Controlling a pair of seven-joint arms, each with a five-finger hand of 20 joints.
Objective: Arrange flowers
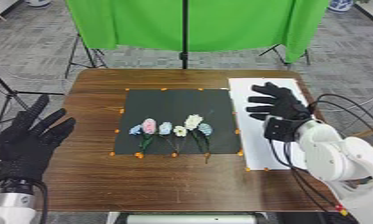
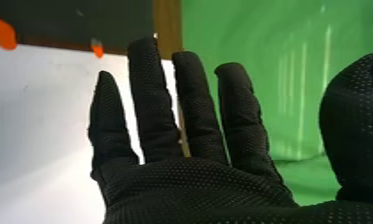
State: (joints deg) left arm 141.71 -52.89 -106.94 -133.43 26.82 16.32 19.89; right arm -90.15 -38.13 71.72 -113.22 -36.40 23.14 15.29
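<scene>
The right hand point(image 1: 287, 107) has its fingers straight and slightly parted, gripping nothing; in the right wrist view its palm point(image 2: 200, 185) and fingers loom close, the thumb cut off by the edge. Beneath this hand lies a white sheet point(image 1: 259, 152), partly covered by the glove, arm and cables; glove and sheet do not touch.

Past the right fingertips is a dark mat point(image 1: 165, 102), edged with orange markers point(image 1: 140, 155). The flowers lie on it, well apart from both hands, beyond the right fingertips and nearer the robot than they are. Their stems run close together, too small to tell which cross, and the undersides of the blooms are hidden.

Counting toward the left hand point(image 1: 27, 147), they are a large cream bloom point(image 1: 193, 121) with a blue one point(image 1: 205, 129) just to its right, a small white one with a yellow centre point(image 1: 180, 131), a pale blue one point(image 1: 166, 128), a full pink one point(image 1: 149, 126) and a small blue one point(image 1: 135, 130). Green shows low on the stems.

The left hand, fingers straight and spread, is beside the brown table point(image 1: 165, 192). Farthest from all the fingers hangs a green cloth point(image 1: 129, 25).
</scene>
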